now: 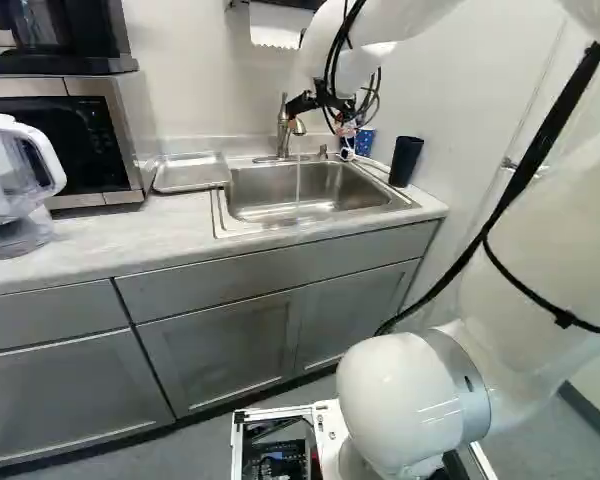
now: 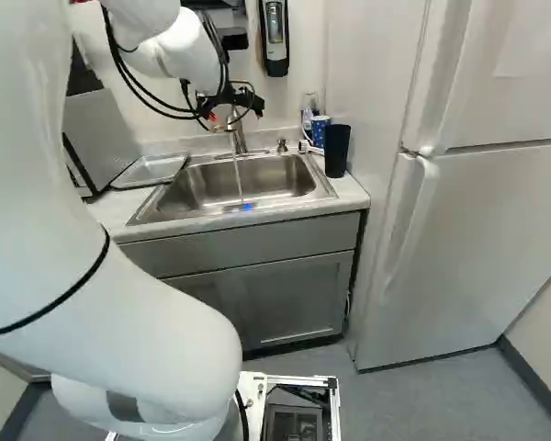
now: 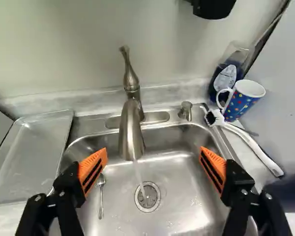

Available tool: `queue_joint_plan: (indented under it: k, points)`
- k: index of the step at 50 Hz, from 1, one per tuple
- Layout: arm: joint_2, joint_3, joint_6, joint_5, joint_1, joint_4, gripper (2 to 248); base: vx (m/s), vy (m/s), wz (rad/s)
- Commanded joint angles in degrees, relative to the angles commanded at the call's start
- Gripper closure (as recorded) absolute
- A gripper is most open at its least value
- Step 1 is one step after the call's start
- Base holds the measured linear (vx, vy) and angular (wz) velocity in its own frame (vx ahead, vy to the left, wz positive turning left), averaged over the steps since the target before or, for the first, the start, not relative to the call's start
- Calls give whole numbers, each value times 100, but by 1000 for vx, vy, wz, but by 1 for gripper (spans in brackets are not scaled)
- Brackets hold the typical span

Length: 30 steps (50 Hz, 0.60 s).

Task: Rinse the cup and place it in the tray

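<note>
End effector [image 2: 231, 112] was observed above the sink [image 3: 187, 172], fingers spread wide apart, with nothing held between them. In the wrist view, the faucet [image 3: 131, 130] is seen between and ahead of the orange pads [image 3: 93, 169]; a thin stream of water is being run from its spout toward the drain [image 3: 147, 196]. A spoon [image 3: 102, 191] is noted on the basin floor near the drain.

The blue dotted mug [image 3: 242, 101] is located upright on the bench [image 1: 90, 245], by the sink's rear corner, at the right of the sink in both base views. A brush [image 3: 250, 142] and a bottle of blue liquid [image 3: 228, 73] are found beside it; a dark tumbler [image 1: 404, 160] is placed nearer the front. The metal tray [image 1: 192, 172] is positioned on the sink's opposite side.
</note>
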Motion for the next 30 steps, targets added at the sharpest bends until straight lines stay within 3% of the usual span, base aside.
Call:
queue_joint_plan:
  k: [14,30]
  points:
    - [308,284,0,-306,-173,0,3,0,0,0]
    - [319,293,0,-628,-179,0,3,0,0,0]
